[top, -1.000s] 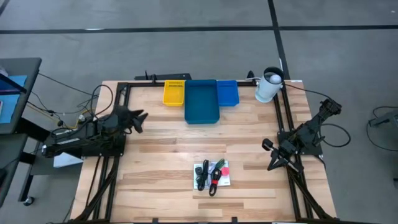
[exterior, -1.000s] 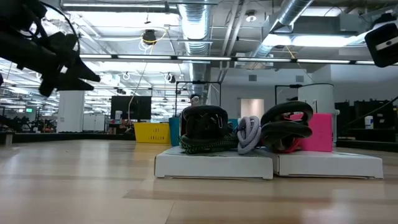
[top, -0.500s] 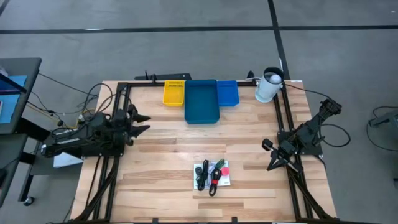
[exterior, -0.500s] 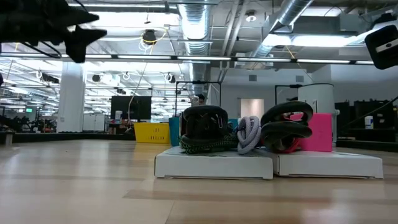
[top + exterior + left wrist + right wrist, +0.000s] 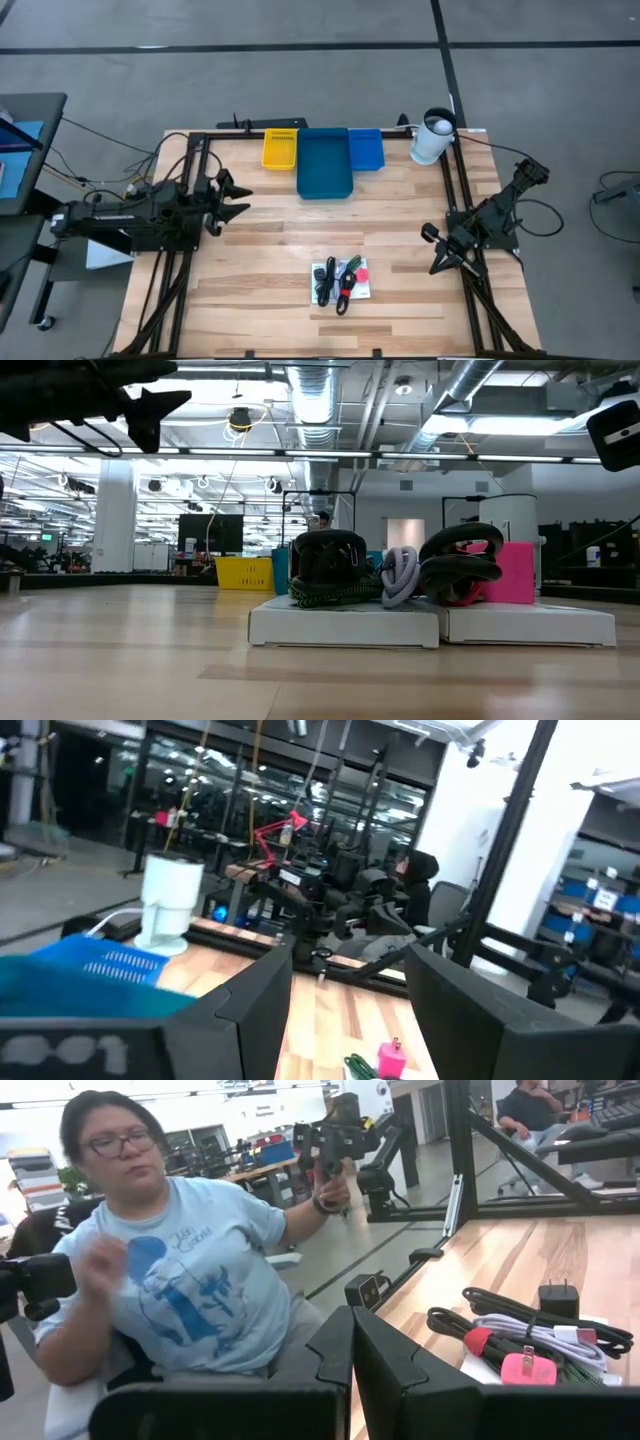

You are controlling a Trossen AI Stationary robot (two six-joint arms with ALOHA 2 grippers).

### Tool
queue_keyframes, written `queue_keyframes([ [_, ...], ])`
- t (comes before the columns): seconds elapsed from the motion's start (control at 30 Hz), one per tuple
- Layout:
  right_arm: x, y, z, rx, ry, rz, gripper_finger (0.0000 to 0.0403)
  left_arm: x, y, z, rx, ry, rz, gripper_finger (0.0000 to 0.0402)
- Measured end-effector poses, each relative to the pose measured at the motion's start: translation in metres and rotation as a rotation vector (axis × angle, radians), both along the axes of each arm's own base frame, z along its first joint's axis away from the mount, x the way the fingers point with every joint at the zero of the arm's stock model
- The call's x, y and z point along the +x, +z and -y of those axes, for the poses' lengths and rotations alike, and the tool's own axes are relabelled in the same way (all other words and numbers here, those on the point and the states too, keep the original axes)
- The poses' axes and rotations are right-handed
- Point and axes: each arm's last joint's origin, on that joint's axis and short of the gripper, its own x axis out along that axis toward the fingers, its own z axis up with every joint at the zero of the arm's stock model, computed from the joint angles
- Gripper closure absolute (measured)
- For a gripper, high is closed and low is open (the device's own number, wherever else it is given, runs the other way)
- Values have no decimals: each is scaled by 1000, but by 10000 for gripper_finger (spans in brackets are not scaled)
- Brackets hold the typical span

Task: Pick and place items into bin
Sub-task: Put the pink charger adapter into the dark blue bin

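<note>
The items lie in one pile [image 5: 340, 280] near the table's near middle. In the low view, white flat cards [image 5: 345, 625] lie on the wood. A green stringy piece [image 5: 325, 597], black pieces [image 5: 328, 555], a grey cord [image 5: 400, 575] and a pink-red block [image 5: 515, 572] rest on the cards. My left gripper [image 5: 234, 197] is open, raised over the table's left part and pointing right, far from the pile. The left wrist view shows its fingers [image 5: 350, 1020] spread, with the pink block [image 5: 390, 1058] far ahead. My right gripper [image 5: 437, 257] is shut at the right side; its wrist view [image 5: 350, 1350] shows the pile [image 5: 530, 1342] ahead.
At the far edge stand a yellow bin [image 5: 280, 149], a large blue bin [image 5: 324, 163] and a small blue bin [image 5: 366, 149]. A white cup-like thing [image 5: 432, 137] sits at the far right corner. A person in a light blue shirt [image 5: 190, 1290] sits beyond the table.
My left gripper has risen, tipped up from slanting down to about level, and moved a little toward the table's right. The right arm and the pile have stayed where they were.
</note>
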Motion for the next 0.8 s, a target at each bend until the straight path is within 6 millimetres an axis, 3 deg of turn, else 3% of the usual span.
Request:
queue_keyframes([
  [0.2, 0, -1, 0, -15, 18, 4, 397, 6, 3, 1, 114, 17, 33, 216],
  [0.33, -4, -1, -4, -98, 188, 98, 397, 5, 5, 0, 160, 46, 58, 216],
  [0.8, -5, -1, -5, -126, 183, 121, 397, 5, 7, -2, 238, 137, 63, 216],
])
